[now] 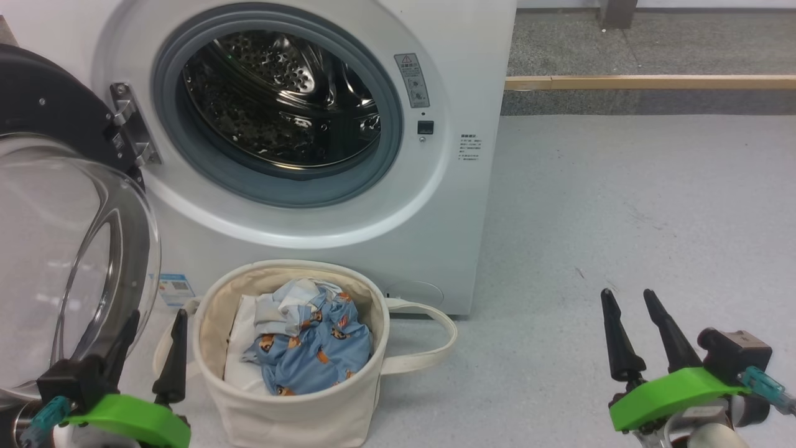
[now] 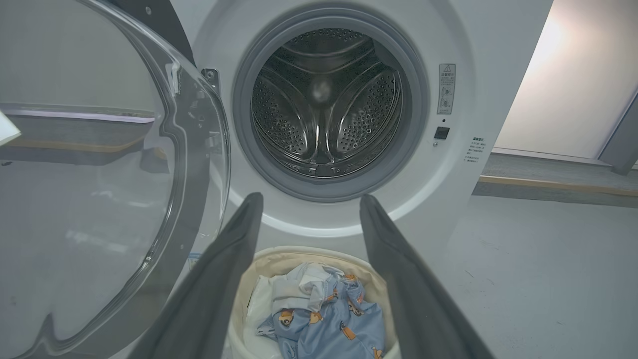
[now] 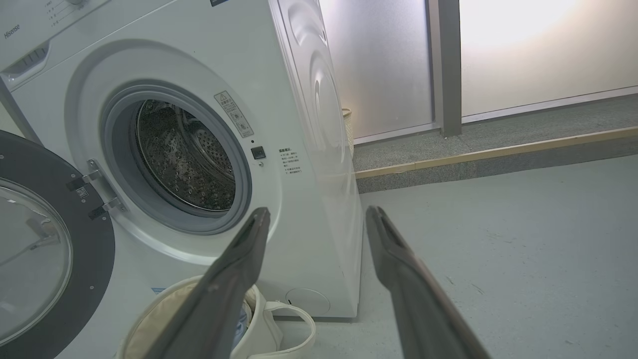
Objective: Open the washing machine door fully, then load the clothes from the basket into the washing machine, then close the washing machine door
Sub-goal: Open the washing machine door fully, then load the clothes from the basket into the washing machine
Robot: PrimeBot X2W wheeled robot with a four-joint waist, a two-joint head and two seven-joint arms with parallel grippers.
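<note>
The white washing machine (image 1: 448, 186) stands ahead with its steel drum (image 1: 280, 99) bare and its door (image 1: 68, 249) swung wide to the left, glass bowl facing me. In front of it sits the cream basket (image 1: 292, 398) holding the blue bear-print clothes (image 1: 317, 348) over something white. My left gripper (image 1: 155, 314) is open, low beside the basket's left rim and close to the door glass. My right gripper (image 1: 628, 292) is open over bare floor, well right of the basket. The left wrist view looks past its fingers (image 2: 239, 234) at the clothes (image 2: 329, 324) and drum (image 2: 324, 109).
Grey floor (image 1: 622, 205) stretches to the right of the machine. A raised step with a wooden edge strip (image 1: 647, 82) runs along the back. The basket's loop handle (image 1: 435, 336) lies out to the right. A frosted wall panel (image 3: 389, 65) stands behind the machine.
</note>
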